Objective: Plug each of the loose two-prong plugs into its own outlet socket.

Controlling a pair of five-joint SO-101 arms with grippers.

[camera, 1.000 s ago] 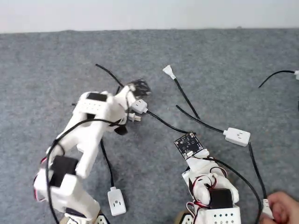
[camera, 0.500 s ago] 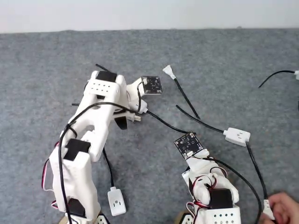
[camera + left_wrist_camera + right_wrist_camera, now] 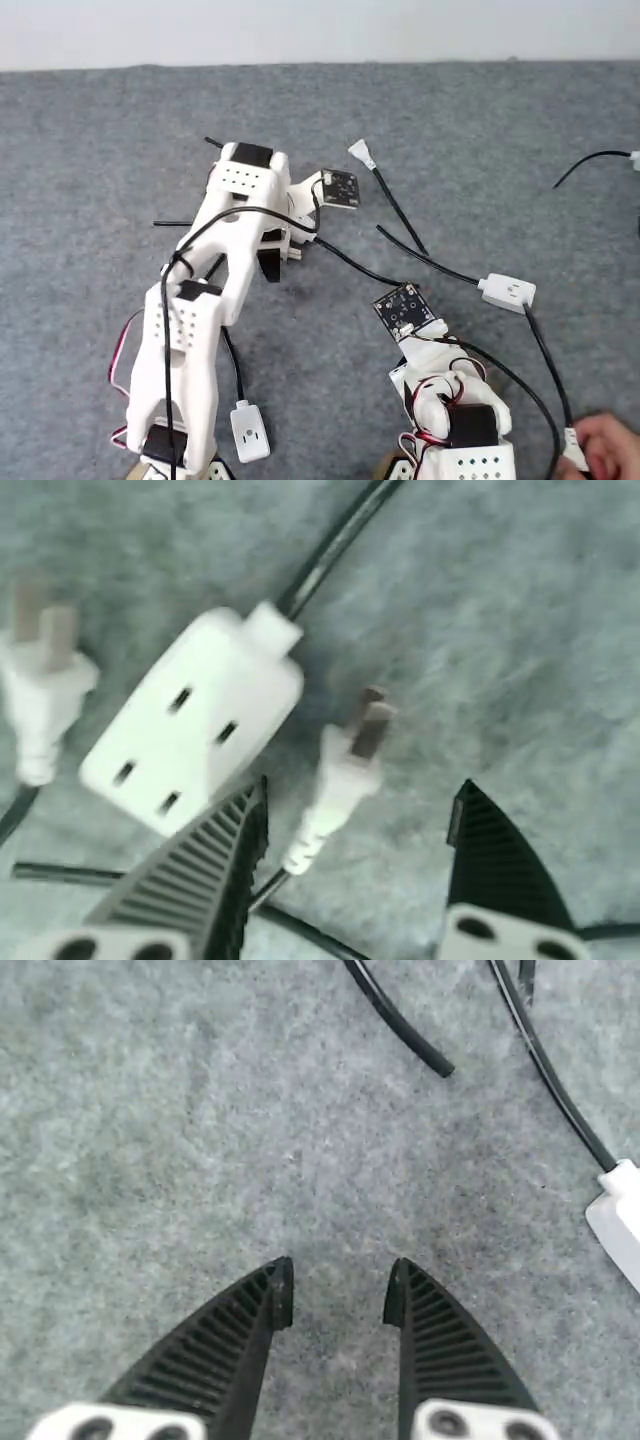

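Presently the left gripper hangs with jaws released either side of a two-prong plug, just beside the outlet socket. On the right gripper the jaws are likewise released.

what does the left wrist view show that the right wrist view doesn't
Left wrist view: a white outlet socket, a two-prong plug framed by the open left end effector, and a second plug beside the socket. Right wrist view: the open right end effector above bare carpet, a loose cable end, a white fitting at the edge. Both: grey carpet and black cords.
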